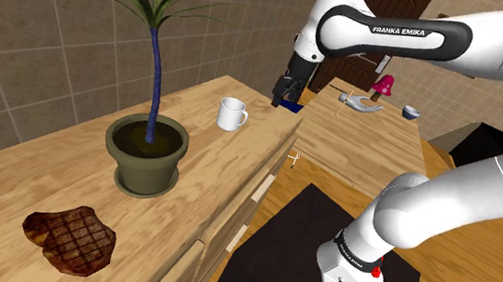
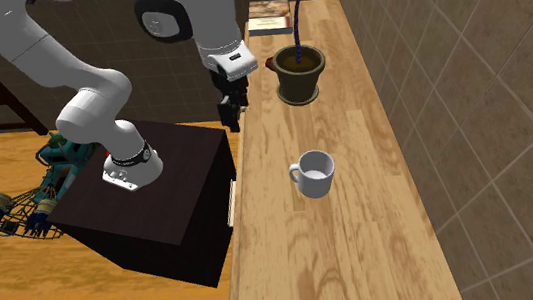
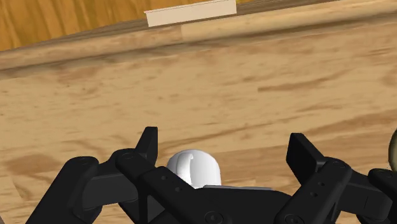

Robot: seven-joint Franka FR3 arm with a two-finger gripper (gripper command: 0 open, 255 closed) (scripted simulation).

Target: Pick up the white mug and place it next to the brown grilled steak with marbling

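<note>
A white mug (image 1: 232, 113) with a handle stands upright on the long wooden counter (image 1: 40, 182), beyond the potted plant. The brown grilled steak (image 1: 69, 237) lies flat at the counter's near end in the shoulder view. My black gripper (image 1: 287, 92) hangs above the counter's front edge, to the shoulder view's right of the mug and apart from it. In the second exterior view the gripper (image 2: 231, 112) is up and left of the mug (image 2: 314, 174). In the wrist view the gripper (image 3: 224, 149) is open, and the mug (image 3: 194, 167) peeks out low between the fingers, untouched.
A potted plant (image 1: 146, 154) with a tall blue stem stands between mug and steak. The black stand (image 2: 149, 200) sits against the counter's front. A cream drawer handle (image 3: 191, 13) is on the counter's front. Small objects (image 1: 375, 95) lie on the surface beyond; a teal machine with a wire-like frame (image 2: 14, 210) is on the floor.
</note>
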